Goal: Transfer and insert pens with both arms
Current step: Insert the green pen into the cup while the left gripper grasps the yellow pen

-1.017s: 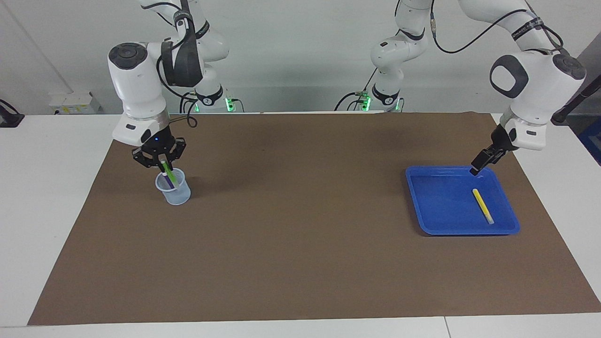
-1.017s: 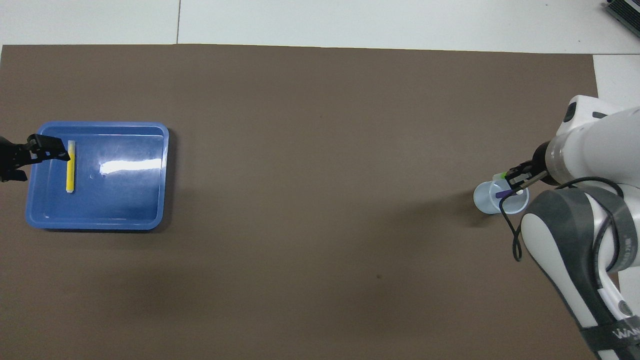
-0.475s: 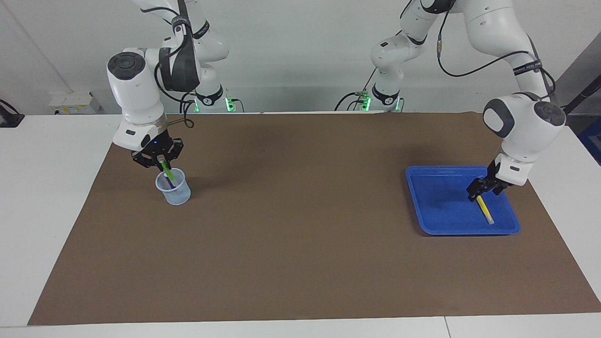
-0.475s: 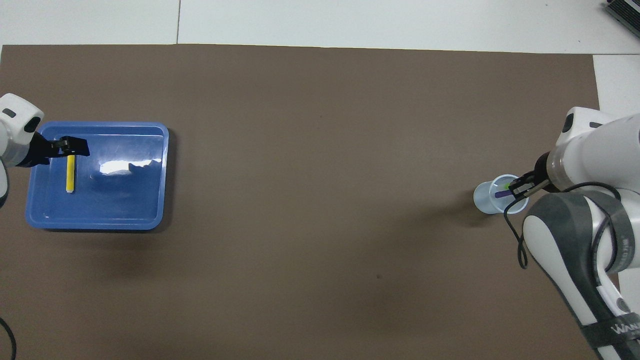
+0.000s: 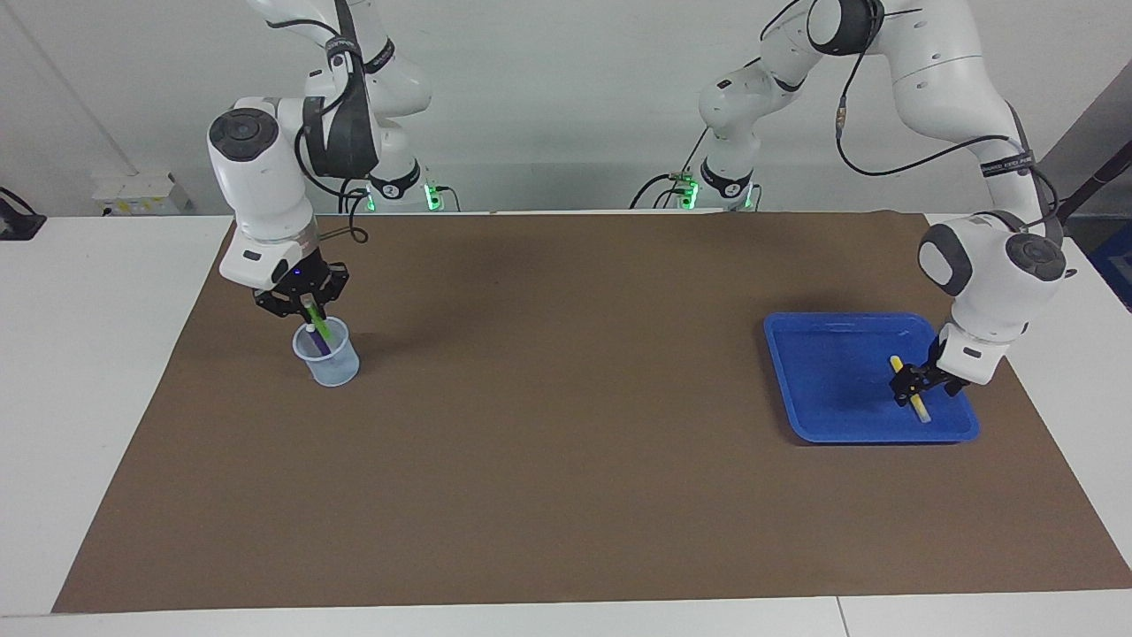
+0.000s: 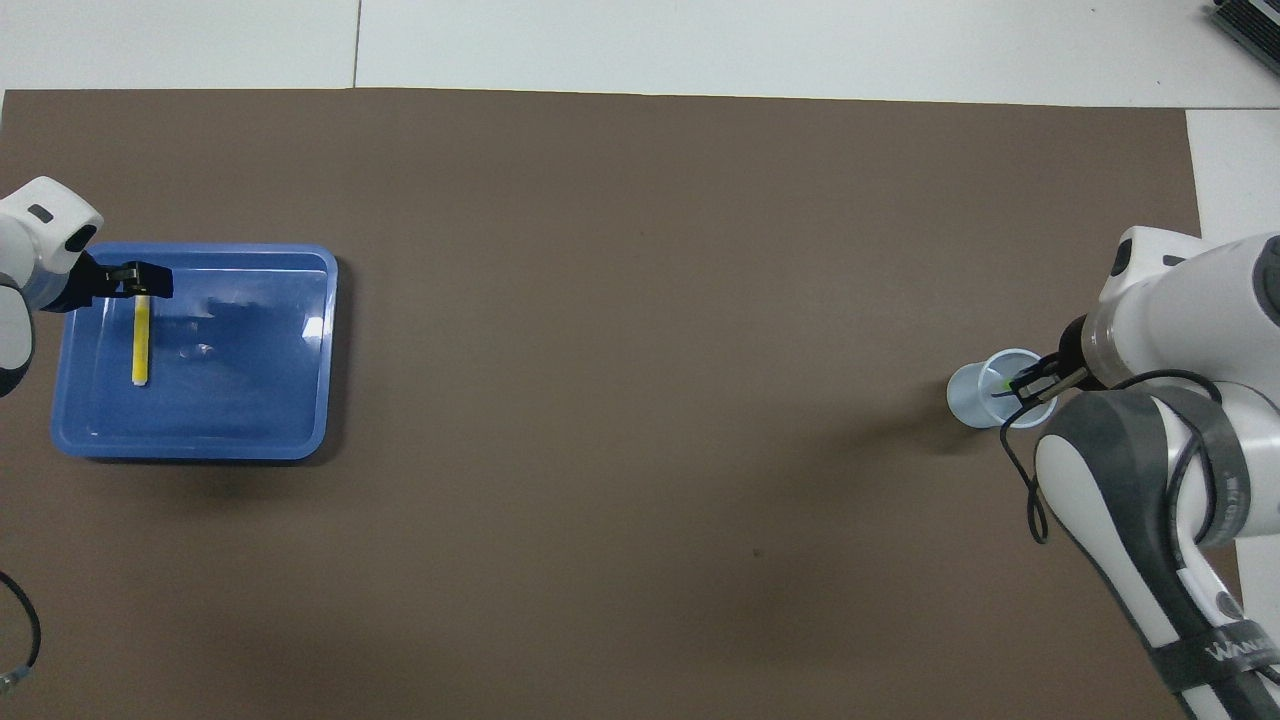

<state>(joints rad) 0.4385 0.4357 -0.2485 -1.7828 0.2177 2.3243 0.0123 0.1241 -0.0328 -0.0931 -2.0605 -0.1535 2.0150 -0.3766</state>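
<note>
On the brown-matted surface [image 5: 566, 442], we see the blue tray [image 5: 822, 389] holding the yellow pen [image 5: 920, 409], straddled by the wide-open left pincer [image 5: 914, 387]. The right pincer [image 5: 305, 305], clamped on the green pen [image 5: 320, 329], lowers it into the clear cup [image 5: 329, 363] beside the purple pen [image 5: 315, 341].

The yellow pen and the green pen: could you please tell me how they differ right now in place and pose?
The yellow pen lies flat in the blue tray, while the green pen stands tilted in the clear cup. The left gripper is down at the yellow pen with jaws open, whereas the right gripper is shut on the green pen's top. Both are slim sticks with pale ends.
</note>
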